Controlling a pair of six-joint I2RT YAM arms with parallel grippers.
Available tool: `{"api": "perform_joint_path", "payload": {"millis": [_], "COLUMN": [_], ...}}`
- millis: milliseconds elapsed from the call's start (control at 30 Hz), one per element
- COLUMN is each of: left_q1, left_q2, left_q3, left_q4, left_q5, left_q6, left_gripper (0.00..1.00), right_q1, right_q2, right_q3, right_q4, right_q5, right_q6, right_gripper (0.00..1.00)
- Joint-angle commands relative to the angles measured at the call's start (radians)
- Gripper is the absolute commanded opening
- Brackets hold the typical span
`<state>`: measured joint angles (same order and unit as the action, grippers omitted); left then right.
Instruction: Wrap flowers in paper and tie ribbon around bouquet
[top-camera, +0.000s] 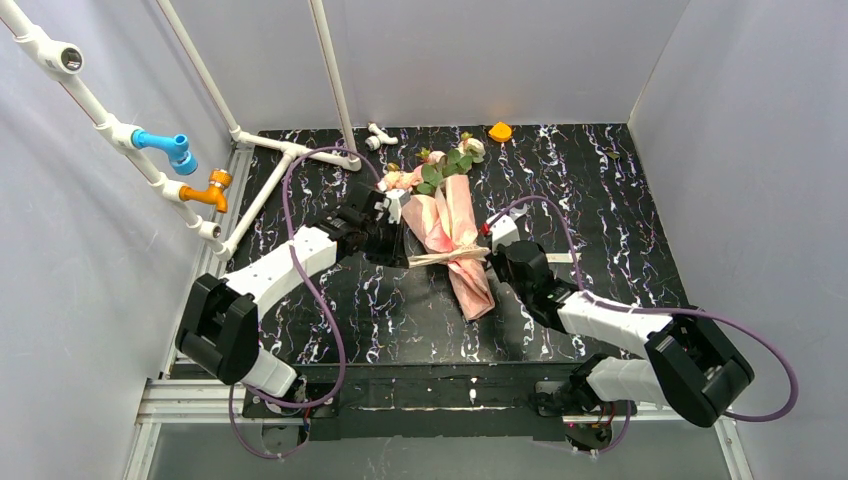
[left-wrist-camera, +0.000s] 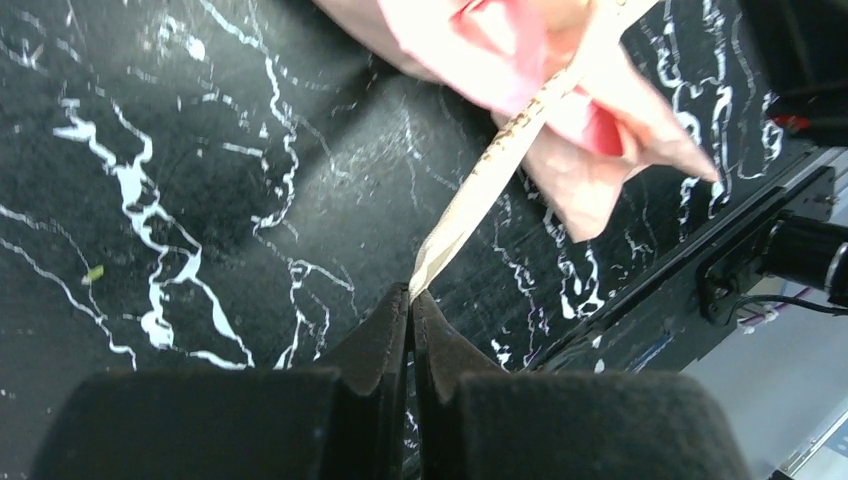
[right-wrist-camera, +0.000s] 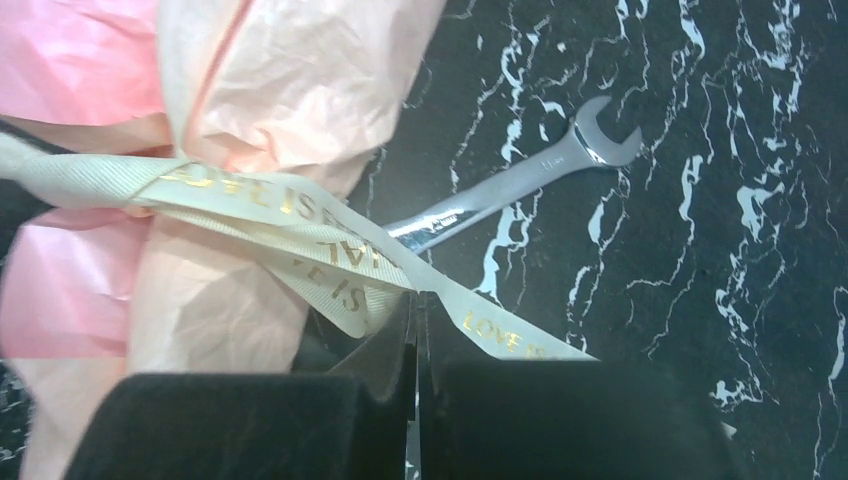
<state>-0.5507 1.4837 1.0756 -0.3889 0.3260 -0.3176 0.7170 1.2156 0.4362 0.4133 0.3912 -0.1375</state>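
Right wrist view: the ribbon (right-wrist-camera: 250, 195) covers one end of the spanner (right-wrist-camera: 520, 180).

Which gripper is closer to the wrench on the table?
Right. The right gripper pinches the ribbon with the wrench lying just past its fingertips. The left gripper pinches the ribbon's other end, on the opposite side of the bouquet from the wrench.

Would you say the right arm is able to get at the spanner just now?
Probably not yet: the spanner lies close by, but the right pincer is shut on the ribbon round the bouquet.
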Motion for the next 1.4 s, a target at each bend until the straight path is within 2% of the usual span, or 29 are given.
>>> {"api": "perform_joint_path", "payload": {"millis": [0,367,633,767,900,1000,1033,1100,1200,1233,1367], "left_q1": [-0.003,0.011,0.160,0.175,0.177,0.178,0.177,0.178,0.178,0.178,0.178], "left_q2": [-0.064,-0.143,-0.287,-0.318,-0.300,-0.293,-0.291,-0.291,-0.289,-0.288,-0.291], "left_q3": [-0.066,-0.204,-0.299,-0.320,-0.308,-0.298,-0.296,-0.299,-0.308,-0.310,-0.317], "left_q4": [-0.013,0.024,-0.017,-0.019,-0.023,-0.023,-0.025,-0.024,-0.014,-0.012,-0.006], "left_q5": [-0.084,-0.221,-0.276,-0.302,-0.288,-0.269,-0.267,-0.263,-0.253,-0.250,-0.244], "left_q6": [-0.002,-0.044,-0.066,-0.072,-0.066,-0.063,-0.063,-0.062,-0.069,-0.072,-0.075], "left_gripper": [0.00,0.00,0.00,0.00,0.00,0.00,0.00,0.00,0.00,0.00,0.00], "right_q1": [-0.053,-0.261,-0.329,-0.336,-0.337,-0.333,-0.331,-0.330,-0.329,-0.326,-0.282], "right_q2": [0.042,0.135,0.153,0.144,0.120,0.079,0.071,0.059,0.033,0.016,-0.043], "right_q3": [0.047,0.065,0.075,0.065,0.053,0.078,0.098,0.133,0.139,0.126,0.065], "right_q4": [0.032,0.113,0.129,0.136,0.131,0.061,0.022,-0.057,-0.117,-0.116,-0.095], "right_q5": [0.044,0.055,0.044,0.031,-0.025,-0.203,-0.271,-0.401,-0.553,-0.579,-0.643], "right_q6": [0.012,0.076,0.098,0.104,0.121,0.144,0.186,0.301,0.448,0.479,0.518], "right_gripper": [0.01,0.01,0.01,0.01,0.01,0.01,0.04,0.38,0.71,0.76,0.80]}}
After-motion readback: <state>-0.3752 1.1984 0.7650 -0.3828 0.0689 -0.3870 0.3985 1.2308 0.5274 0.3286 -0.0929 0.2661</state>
